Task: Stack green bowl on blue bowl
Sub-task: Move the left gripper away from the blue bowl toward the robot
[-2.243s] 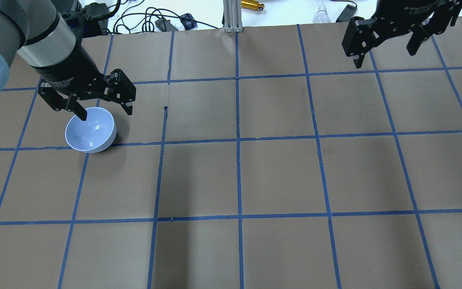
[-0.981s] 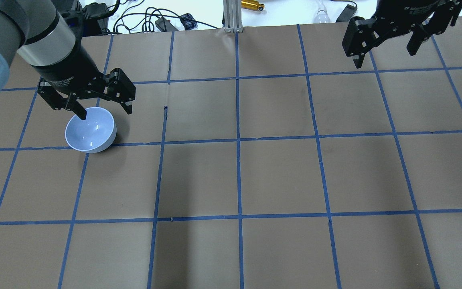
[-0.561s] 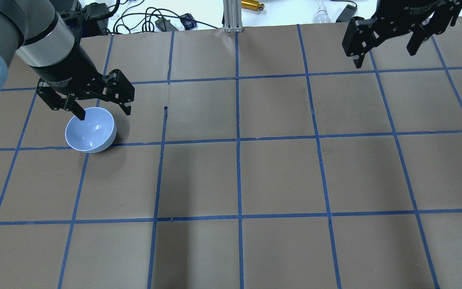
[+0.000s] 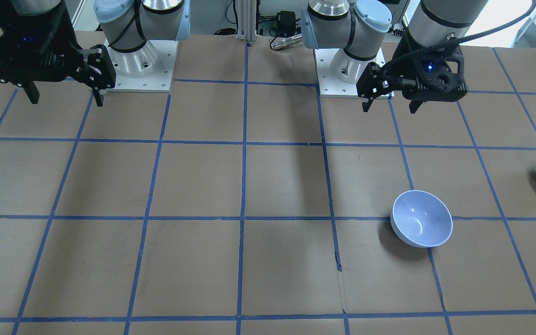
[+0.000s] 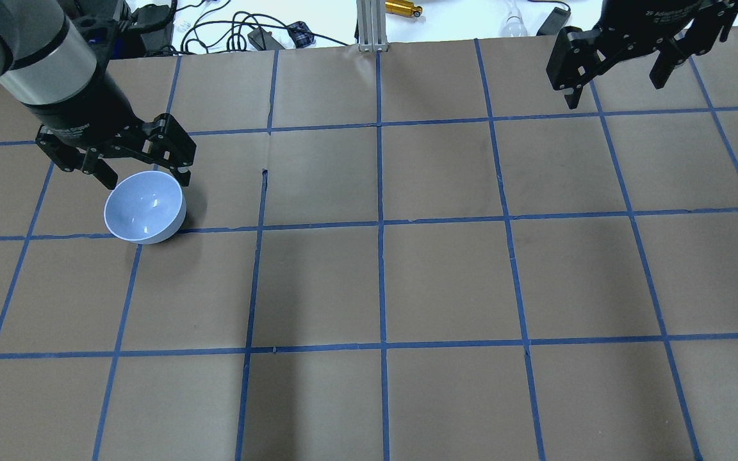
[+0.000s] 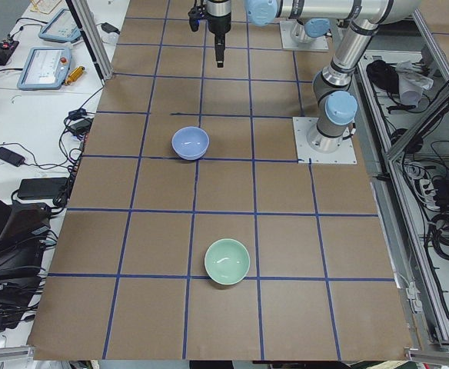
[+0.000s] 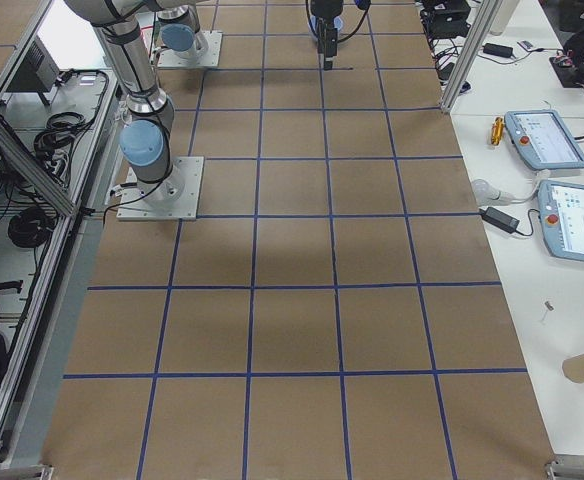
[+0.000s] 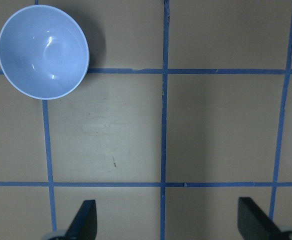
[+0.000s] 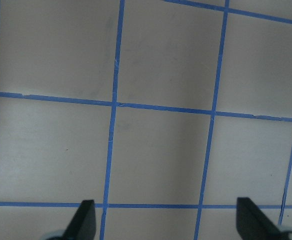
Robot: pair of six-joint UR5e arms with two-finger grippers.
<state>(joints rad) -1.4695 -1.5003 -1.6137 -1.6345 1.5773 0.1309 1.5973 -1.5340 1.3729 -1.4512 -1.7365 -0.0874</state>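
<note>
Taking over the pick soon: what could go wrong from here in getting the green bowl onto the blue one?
The green bowl sits far out on the robot's left, outside the overhead and left wrist views, though the left view shows it whole and clear.
Both bowls look glossy, so a rim pinch may slip.
The blue bowl stands loose, and an off-centre drop could shove it.
</note>
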